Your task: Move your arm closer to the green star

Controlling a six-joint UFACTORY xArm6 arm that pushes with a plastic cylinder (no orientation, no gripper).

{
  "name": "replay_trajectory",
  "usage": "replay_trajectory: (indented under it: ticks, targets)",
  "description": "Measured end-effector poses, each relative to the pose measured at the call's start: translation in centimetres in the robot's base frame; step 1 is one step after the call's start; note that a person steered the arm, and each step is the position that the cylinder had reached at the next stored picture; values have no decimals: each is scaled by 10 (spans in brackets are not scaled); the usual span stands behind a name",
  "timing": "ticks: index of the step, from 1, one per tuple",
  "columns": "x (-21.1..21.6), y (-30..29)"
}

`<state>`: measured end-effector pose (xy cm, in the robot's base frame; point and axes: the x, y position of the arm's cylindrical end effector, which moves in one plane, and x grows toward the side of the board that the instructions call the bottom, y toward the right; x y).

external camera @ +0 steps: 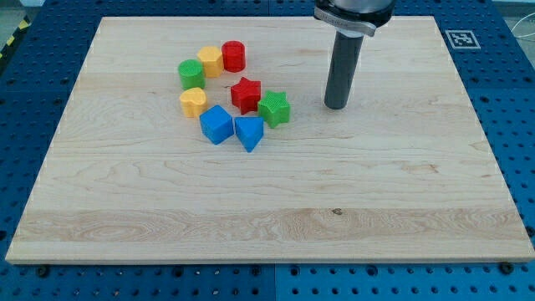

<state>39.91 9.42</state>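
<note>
Tip (337,106): down on the board (267,209), at 3 o'clock from the green star (274,109), near but apart, bare wood between.
Pincer: none on this rod; no jaws to read as wide, narrow or holding, so cannot tell.
Green star: upper middle of the board, rightmost of the cluster, just beside the red star (245,94) at its 10 o'clock and close to the blue wedge (249,132) at its 7 o'clock.
Red star: centre of the cluster, touching or nearly touching the green star; cannot tell which.
Blue cube (216,124): at 9 o'clock from the blue wedge, the two side by side and seemingly touching.
Yellow heart (193,102): at 10 o'clock from the blue cube, close by.
Green cylinder (191,73): at 12 o'clock from the yellow heart.
Yellow hexagon (210,61): between the green cylinder and the red cylinder (233,56), crowding both.
Red cylinder: top of the cluster, at 12 o'clock from the red star.
Marker tag (461,38): off the board's far right corner.
</note>
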Motion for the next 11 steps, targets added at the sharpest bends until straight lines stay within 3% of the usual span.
replay_trajectory:
  ticks: [11]
  targets:
    - [13,-56]
